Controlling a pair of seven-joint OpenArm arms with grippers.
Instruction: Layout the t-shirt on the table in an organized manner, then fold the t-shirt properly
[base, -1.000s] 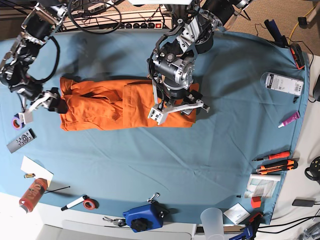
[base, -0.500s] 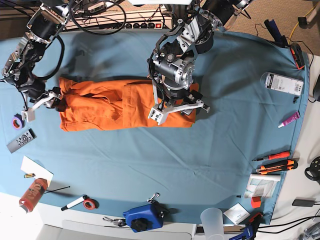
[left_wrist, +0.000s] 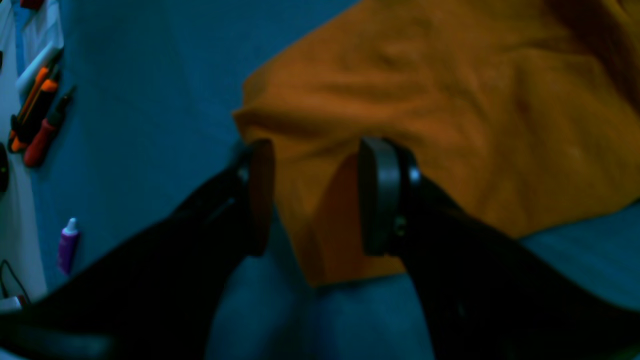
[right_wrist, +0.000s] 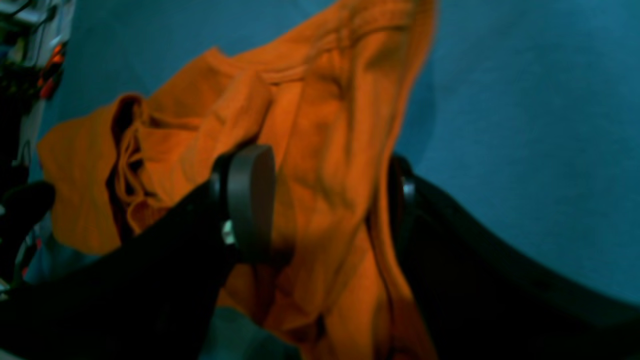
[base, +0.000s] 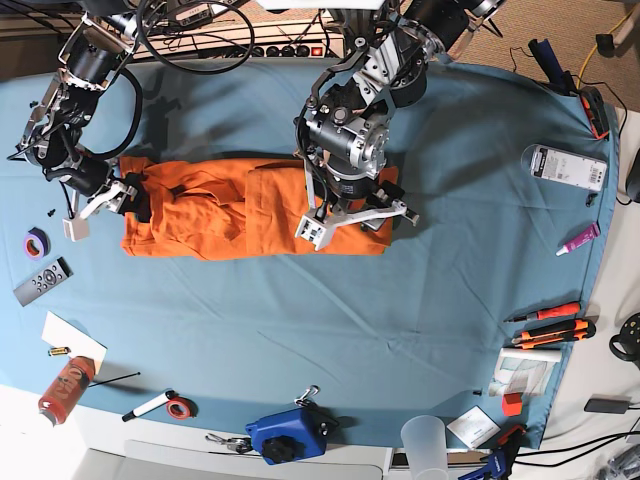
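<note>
The orange t-shirt (base: 230, 210) lies as a long folded strip across the far half of the teal table (base: 300, 330). My left gripper (base: 355, 222) rests at the shirt's right end. In the left wrist view its fingers (left_wrist: 260, 195) stand open astride the shirt's corner (left_wrist: 320, 220), which lies flat on the cloth. My right gripper (base: 138, 200) is at the shirt's left end. In the right wrist view it (right_wrist: 330, 210) is part open, with rumpled fabric (right_wrist: 320, 165) bunched between the pads; one pad (right_wrist: 250, 205) shows, the other is mostly hidden by cloth.
Orange-handled cutters (base: 550, 328), a purple tube (base: 580, 238) and a white packet (base: 565, 167) lie along the right edge. A remote (base: 42, 281), a tape roll (base: 36, 243) and a red can (base: 65, 385) sit at the left. A blue tool (base: 288, 435) and a plastic cup (base: 425, 440) are at the front edge.
My right gripper has moved down and to the right, onto the shirt's left end, and the fabric there has shifted and bunched. The left arm has not moved.
</note>
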